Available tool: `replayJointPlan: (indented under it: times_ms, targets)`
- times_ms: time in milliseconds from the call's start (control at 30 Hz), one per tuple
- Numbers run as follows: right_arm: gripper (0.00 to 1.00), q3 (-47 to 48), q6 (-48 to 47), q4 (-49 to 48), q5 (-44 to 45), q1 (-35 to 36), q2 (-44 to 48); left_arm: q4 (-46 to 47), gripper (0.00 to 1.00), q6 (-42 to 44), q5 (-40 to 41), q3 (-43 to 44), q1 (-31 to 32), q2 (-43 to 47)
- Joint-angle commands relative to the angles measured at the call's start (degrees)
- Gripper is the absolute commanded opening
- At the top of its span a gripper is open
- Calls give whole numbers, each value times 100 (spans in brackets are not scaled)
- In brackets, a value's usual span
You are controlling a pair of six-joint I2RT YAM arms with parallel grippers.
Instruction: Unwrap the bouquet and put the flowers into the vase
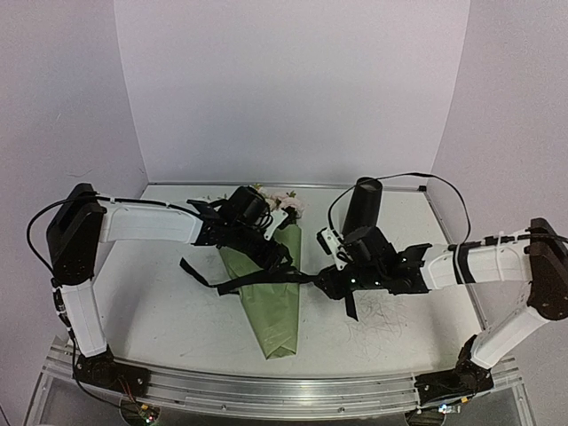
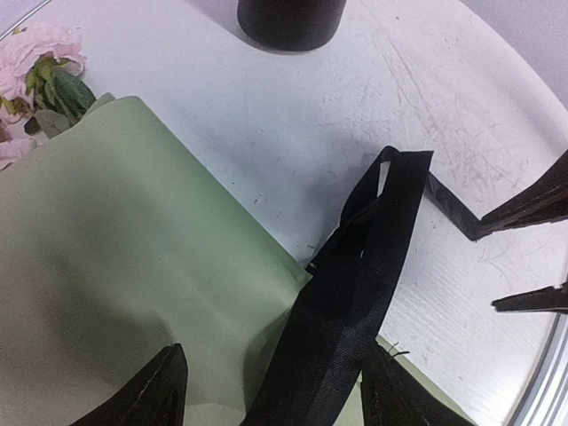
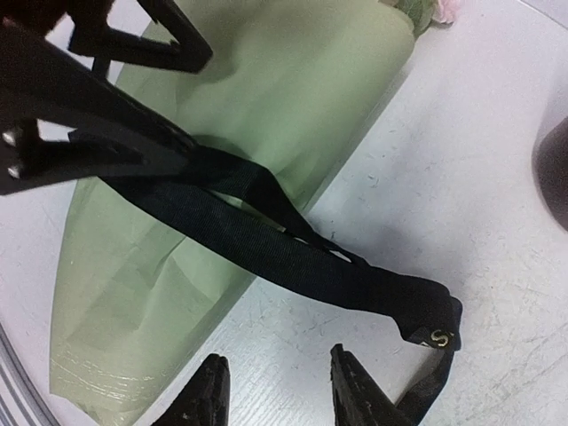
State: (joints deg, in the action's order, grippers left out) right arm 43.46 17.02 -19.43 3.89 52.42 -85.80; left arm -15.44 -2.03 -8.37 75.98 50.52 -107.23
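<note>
Bouquet (image 1: 271, 293): lying flat, black ribbon (image 3: 266, 248) across it. Left gripper (image 2: 280, 390): jaws apart, straddling ribbon. Right gripper (image 3: 280, 390): jaws apart, ribbon end beside

The overhead camera sits high at the near edge of the table (image 1: 151, 311), facing the back wall and taking in the whole top from a distance. The two wrist cameras hang close and look steeply down from opposite sides. Both take in the same black ribbon (image 2: 355, 293) across the green bouquet (image 1: 271, 306), with the vase (image 1: 362, 206) at each view's edge.
</note>
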Motion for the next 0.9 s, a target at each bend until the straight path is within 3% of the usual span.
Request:
replayJointPlan:
  times_ms: [0, 167, 433, 567, 767, 867]
  targets:
    - [42, -458, 392, -552, 354, 2, 637, -438, 69, 469, 497, 587, 303, -343]
    - [43, -783, 512, -712, 618, 1, 1041, -602, 69, 608, 766, 892, 481, -568]
    - [43, -1052, 500, -845, 882, 2, 1460, -910, 57, 696, 1309, 1251, 600, -1033]
    - [44, -1034, 478, -844, 848, -1, 1429, -1027, 43, 625, 1785, 1394, 642, -1168]
    - [44, -860, 314, -845, 460, 0, 1090, -1031, 5, 442, 1911, 1413, 643, -881]
    - [44, -735, 212, -835, 359, -4, 918, -1023, 0, 285, 1793, 1338, 643, -605]
